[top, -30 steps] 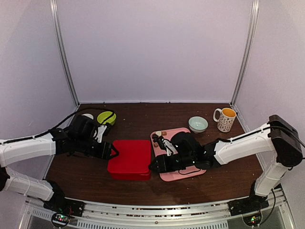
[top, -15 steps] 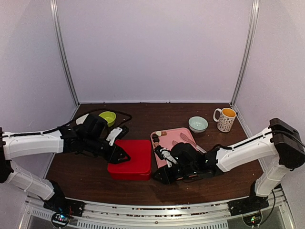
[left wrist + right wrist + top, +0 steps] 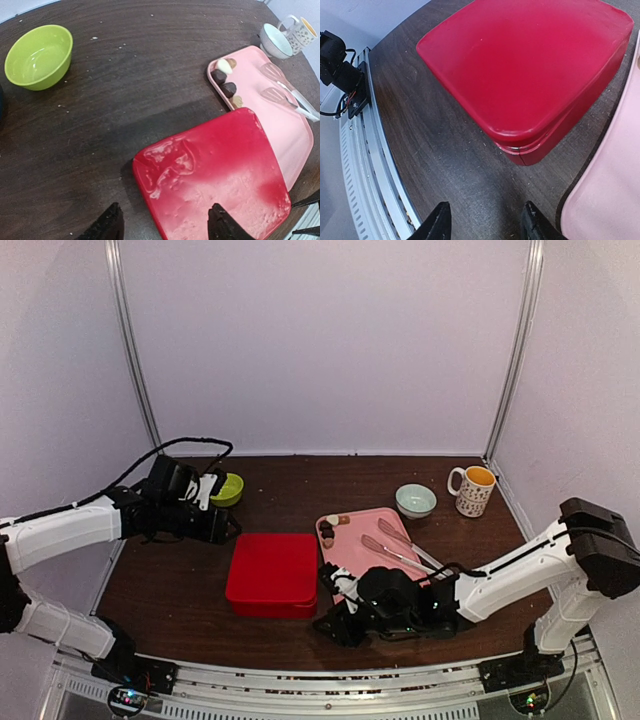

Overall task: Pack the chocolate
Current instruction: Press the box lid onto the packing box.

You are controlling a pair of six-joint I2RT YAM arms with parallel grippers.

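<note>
chocolate point(image 3: 228, 89): tiny pieces at far-left corner of pink tray point(image 3: 285, 125), beside shut red box point(image 3: 215, 175) | handling: probably light, smooth, easily marred; pinch one piece gently across its sides | left claw point(image 3: 165, 227): wide, empty | right claw point(image 3: 485, 225): parted, empty | left wrist separates pieces; right wrist shows box seam, only an edge of chocolate

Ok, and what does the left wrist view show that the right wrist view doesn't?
Only the left wrist: the lime green bowl, most of the chocolate pieces at a corner of the pink tray, the metal tongs lying on it, the pale blue bowl and the mug. Only the right wrist: the side wall and seam of the red box. Both: the red box's top, part of the pink tray, the dark wooden table.
</note>
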